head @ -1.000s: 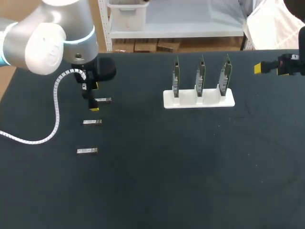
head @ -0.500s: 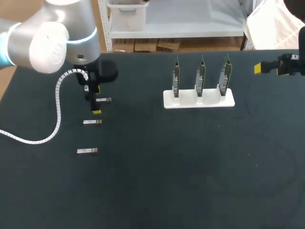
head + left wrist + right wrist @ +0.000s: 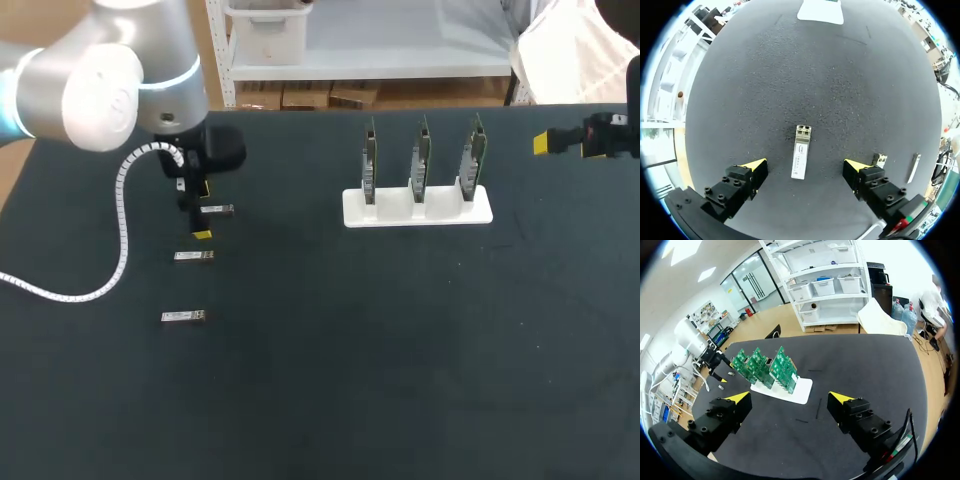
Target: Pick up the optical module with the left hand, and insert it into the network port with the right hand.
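Three small metal optical modules lie in a column at the table's left: the far one (image 3: 219, 210), the middle one (image 3: 193, 257) and the near one (image 3: 183, 317). My left gripper (image 3: 201, 211) hangs open over the far module's end, one yellow tip on each side. In the left wrist view that module (image 3: 801, 152) lies between the open fingers (image 3: 805, 166), touching neither, with the other two modules (image 3: 879, 160) (image 3: 913, 167) off to one side. Three upright circuit boards with network ports (image 3: 421, 160) stand in a white holder (image 3: 417, 212). My right gripper (image 3: 560, 142) stands open and empty at the far right.
A white coiled cable (image 3: 118, 230) trails from my left arm across the table's left edge. In the right wrist view the boards (image 3: 767, 367) and their holder (image 3: 790, 390) stand well ahead of the open gripper (image 3: 789, 398). Dark table surface spreads between the modules and the holder.
My left gripper has settled slightly lower around the far module. The right arm and all modules have stayed put.
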`<act>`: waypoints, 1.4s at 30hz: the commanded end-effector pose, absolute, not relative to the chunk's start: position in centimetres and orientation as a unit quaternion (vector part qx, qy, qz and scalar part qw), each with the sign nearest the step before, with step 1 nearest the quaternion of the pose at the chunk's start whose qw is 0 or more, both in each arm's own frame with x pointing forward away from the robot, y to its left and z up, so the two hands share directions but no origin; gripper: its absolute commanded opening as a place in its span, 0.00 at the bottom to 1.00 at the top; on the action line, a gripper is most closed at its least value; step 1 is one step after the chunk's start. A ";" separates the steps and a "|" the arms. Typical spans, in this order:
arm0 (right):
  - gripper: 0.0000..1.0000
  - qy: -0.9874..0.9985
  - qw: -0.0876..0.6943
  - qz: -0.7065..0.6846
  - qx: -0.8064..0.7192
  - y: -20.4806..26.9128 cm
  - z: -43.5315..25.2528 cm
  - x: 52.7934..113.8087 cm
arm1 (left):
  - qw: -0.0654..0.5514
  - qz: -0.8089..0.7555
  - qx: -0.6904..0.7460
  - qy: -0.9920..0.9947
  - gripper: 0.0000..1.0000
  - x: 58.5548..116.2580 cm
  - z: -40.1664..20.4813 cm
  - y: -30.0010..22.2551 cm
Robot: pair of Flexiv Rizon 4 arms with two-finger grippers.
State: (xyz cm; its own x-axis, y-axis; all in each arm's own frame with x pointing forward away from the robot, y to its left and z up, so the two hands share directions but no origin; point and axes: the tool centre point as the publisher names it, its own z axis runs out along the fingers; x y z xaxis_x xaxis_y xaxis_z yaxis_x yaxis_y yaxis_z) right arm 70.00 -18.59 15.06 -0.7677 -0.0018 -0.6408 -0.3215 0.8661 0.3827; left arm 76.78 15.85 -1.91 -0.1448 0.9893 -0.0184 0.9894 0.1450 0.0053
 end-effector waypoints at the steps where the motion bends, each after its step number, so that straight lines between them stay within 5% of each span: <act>1: 1.00 0.909 0.329 0.241 -0.088 -18.5 15.1 69.9 | 0.004 -0.004 0.654 0.756 1.00 77.0 -2.0 15.9; 8: 1.00 0.909 0.329 0.241 -0.088 -18.5 15.1 69.9 | 0.003 -0.006 0.654 0.756 1.00 77.0 -2.1 16.0; 9: 1.00 0.909 0.329 0.241 -0.088 -18.5 15.1 69.9 | 0.003 -0.004 0.656 0.755 0.83 77.0 -2.2 16.0; 10: 1.00 0.909 0.329 0.241 -0.088 -18.5 15.1 69.9 | 0.003 -0.002 0.657 0.754 0.46 76.9 -2.2 16.0; 11: 1.00 0.909 0.329 0.241 -0.088 -18.5 15.1 69.9 | 0.003 -0.002 0.657 0.753 0.29 76.9 -2.2 16.0; 12: 1.00 0.909 0.329 0.241 -0.088 -18.5 15.1 69.9 | 0.005 0.000 0.659 0.752 0.00 76.9 -2.2 16.0; 33: 1.00 0.909 0.329 0.241 -0.088 -18.5 15.1 69.9 | 0.009 0.020 0.661 0.750 0.00 77.0 -2.0 16.4; 42: 1.00 0.909 0.329 0.241 -0.088 -18.5 15.1 69.9 | 0.121 -0.062 0.607 0.783 0.00 79.1 3.6 15.0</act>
